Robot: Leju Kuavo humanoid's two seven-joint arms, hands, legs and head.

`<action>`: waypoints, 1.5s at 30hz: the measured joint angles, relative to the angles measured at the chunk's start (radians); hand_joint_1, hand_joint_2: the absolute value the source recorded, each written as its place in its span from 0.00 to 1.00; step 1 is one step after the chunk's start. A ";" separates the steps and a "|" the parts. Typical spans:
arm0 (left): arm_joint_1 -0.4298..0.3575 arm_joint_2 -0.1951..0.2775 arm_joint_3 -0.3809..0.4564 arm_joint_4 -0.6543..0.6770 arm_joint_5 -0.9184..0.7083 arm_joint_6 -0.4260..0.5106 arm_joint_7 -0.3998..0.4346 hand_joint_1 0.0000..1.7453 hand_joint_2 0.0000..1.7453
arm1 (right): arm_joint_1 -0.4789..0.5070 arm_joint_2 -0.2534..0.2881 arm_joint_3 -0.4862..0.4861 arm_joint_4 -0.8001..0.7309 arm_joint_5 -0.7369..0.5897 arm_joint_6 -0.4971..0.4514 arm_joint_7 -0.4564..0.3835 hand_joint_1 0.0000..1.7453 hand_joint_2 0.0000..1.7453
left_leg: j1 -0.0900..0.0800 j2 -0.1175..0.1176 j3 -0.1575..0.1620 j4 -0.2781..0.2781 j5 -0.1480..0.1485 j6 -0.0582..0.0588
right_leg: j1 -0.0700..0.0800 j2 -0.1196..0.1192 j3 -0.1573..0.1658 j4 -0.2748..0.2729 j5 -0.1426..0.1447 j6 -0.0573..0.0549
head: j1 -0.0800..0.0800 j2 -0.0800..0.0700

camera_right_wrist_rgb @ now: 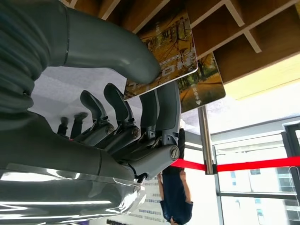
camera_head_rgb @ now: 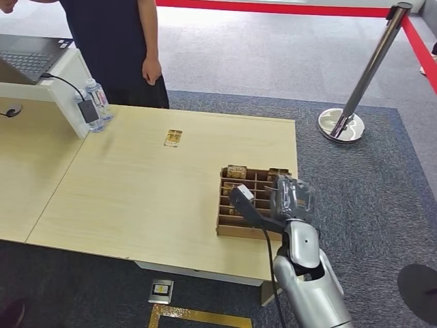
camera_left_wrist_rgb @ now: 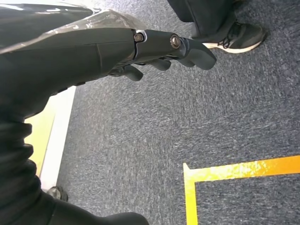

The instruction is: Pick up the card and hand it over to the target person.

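Clearly visible in the right wrist view, the right robot hand point(camera_right_wrist_rgb: 141, 117) pinches a card point(camera_right_wrist_rgb: 169, 51) between its thick thumb and the darker fingers point(camera_right_wrist_rgb: 166, 108), which press on the underside of one short end. The rest of the card reaches into a compartment of the wooden sorting box point(camera_right_wrist_rgb: 247, 28). A second card point(camera_right_wrist_rgb: 203, 79) lies just behind the first, overlapping it.

In the head view, the right robot hand point(camera_head_rgb: 291, 198) hovers over the wooden sorting box point(camera_head_rgb: 252, 201) at the near right corner of the counter point(camera_head_rgb: 154, 191). Another card point(camera_head_rgb: 173, 138) lies flat on the counter, well apart from the box and nearer the person point(camera_head_rgb: 116, 48) standing at the far edge.

The left robot hand point(camera_left_wrist_rgb: 155, 51) hangs over the carpet, holding nothing, its fingers loosely curled.

The pinched card appears thin, light, stiff and glossy, so it is probably slippery. A grip on one short end, flat faces pressed between thumb and fingers, seems soundest; the overlapping second card could be dragged out with it.
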 joint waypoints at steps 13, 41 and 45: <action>-0.001 0.000 0.006 0.000 0.004 0.008 0.005 0.00 1.00 | -0.061 0.001 0.026 0.015 -0.086 0.012 -0.058 0.84 1.00 | 0.000 0.001 -0.001 0.000 0.001 0.000 | 0.000 0.002 -0.002 0.000 0.001 0.000 | 0.000 0.000; -0.004 0.007 0.001 0.001 -0.005 0.011 -0.002 0.00 1.00 | -0.492 0.152 0.131 0.371 -0.350 0.061 -0.128 0.85 1.00 | 0.000 0.002 0.000 0.000 0.002 0.000 | 0.000 0.002 -0.001 0.002 0.001 0.000 | 0.000 0.000; -0.004 0.007 -0.002 0.000 -0.008 0.008 -0.007 0.00 1.00 | -0.528 0.181 0.120 0.457 -0.353 0.047 -0.115 0.86 1.00 | 0.000 0.002 -0.001 0.000 0.002 0.000 | 0.000 0.002 -0.002 0.002 0.001 0.000 | 0.000 0.000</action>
